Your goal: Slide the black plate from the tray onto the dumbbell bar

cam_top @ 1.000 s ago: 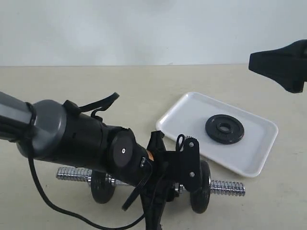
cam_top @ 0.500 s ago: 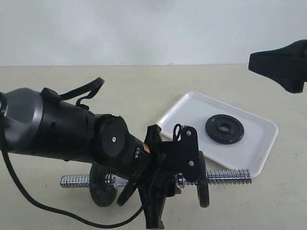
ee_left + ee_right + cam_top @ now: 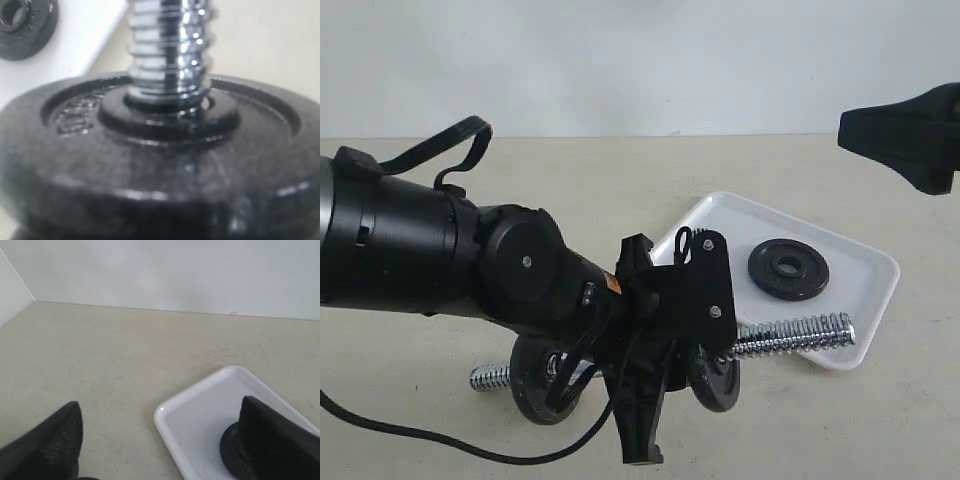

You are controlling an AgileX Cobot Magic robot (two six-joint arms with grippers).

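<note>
The black plate (image 3: 788, 269) lies flat on the white tray (image 3: 715, 218), also seen in the left wrist view as the plate (image 3: 22, 22) on the tray (image 3: 75, 47). My left gripper (image 3: 655, 365) is shut on the dumbbell bar (image 3: 795, 335) between its two bolted black discs. The bar is tilted, its threaded right end raised over the tray's near rim. The left wrist view is filled by one bolted disc (image 3: 150, 165) and the thread (image 3: 170, 45); the jaws are hidden there. My right gripper (image 3: 880, 135) hangs open high above the tray, one finger covering part of the plate (image 3: 231, 450).
The beige table (image 3: 570, 190) runs back to a white wall. The tray (image 3: 165, 415) sits at the right, angled to the table edge. The left arm's black body and cable (image 3: 420, 435) fill the lower left of the exterior view.
The left arm rose and swung, lifting the bar off the table and tilting its right threaded end up toward the tray. The right gripper has not moved.
</note>
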